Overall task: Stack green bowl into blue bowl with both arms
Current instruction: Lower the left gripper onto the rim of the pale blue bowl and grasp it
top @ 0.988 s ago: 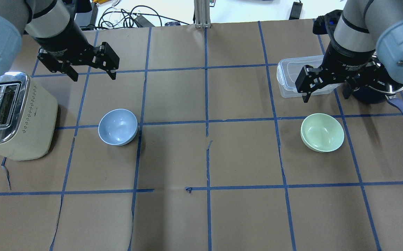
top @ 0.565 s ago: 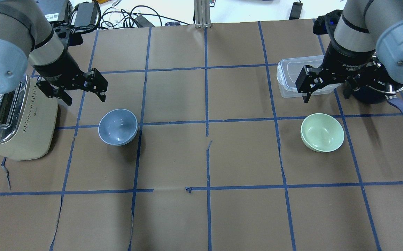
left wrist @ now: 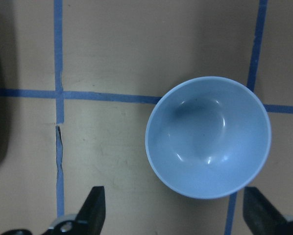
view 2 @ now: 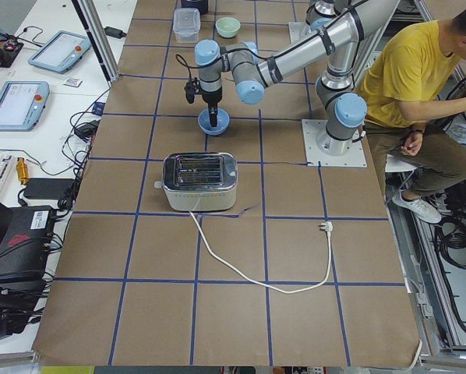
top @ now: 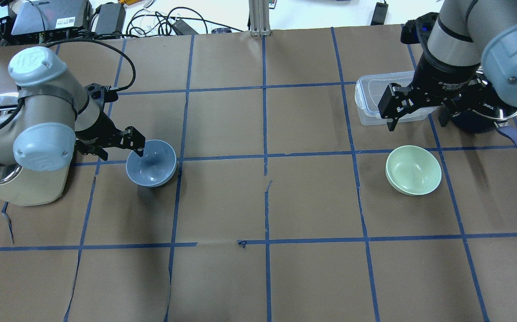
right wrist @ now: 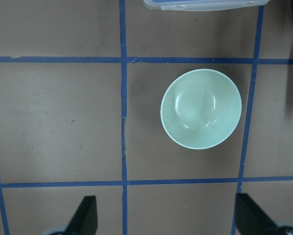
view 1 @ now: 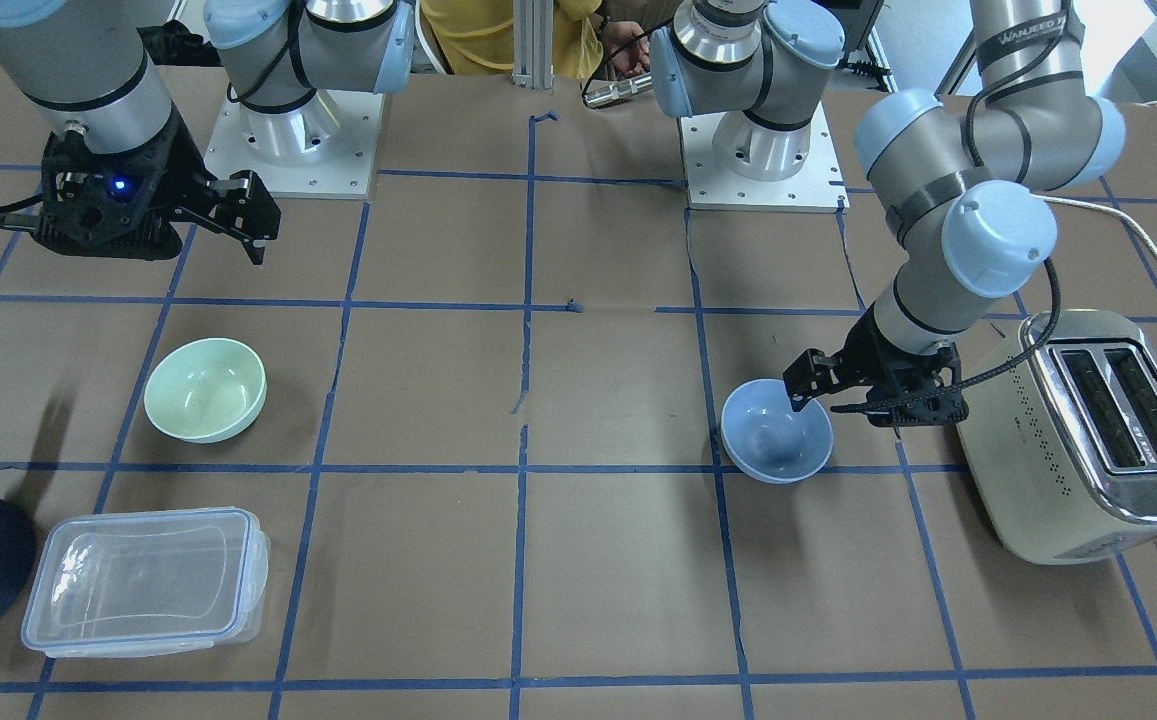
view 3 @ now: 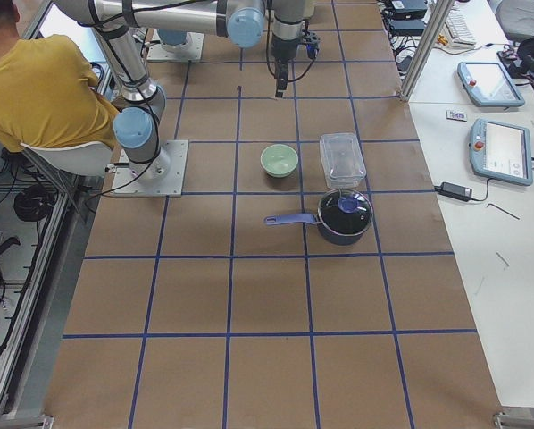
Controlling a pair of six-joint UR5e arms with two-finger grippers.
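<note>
The left gripper (top: 121, 150) stands wide open, low over the table (top: 258, 277) at the blue bowl (top: 151, 163); in the overhead view one finger's tip overlaps the bowl's rim on the side toward the toaster (top: 30, 190), while the other finger hangs over bare paper between bowl and toaster; whether any finger touches the rim I cannot tell; in the left wrist view the bowl sits upright and empty, ahead of the two spread fingertips and shifted toward one of them; the blue bowl rests on a blue tape line of the brown paper cover, just beside the toaster; the right gripper (top: 415, 121) is also spread wide and holds nothing; it hangs well above the table, short of the clear plastic container (top: 367, 96) and the dark blue pot (view 3: 344, 215); the green bowl (top: 414, 170) stands upright and empty on the paper just in front of that gripper, clear of it, near the container and the pot's handle; the two bowls are well apart, at opposite ends of the table.
</note>
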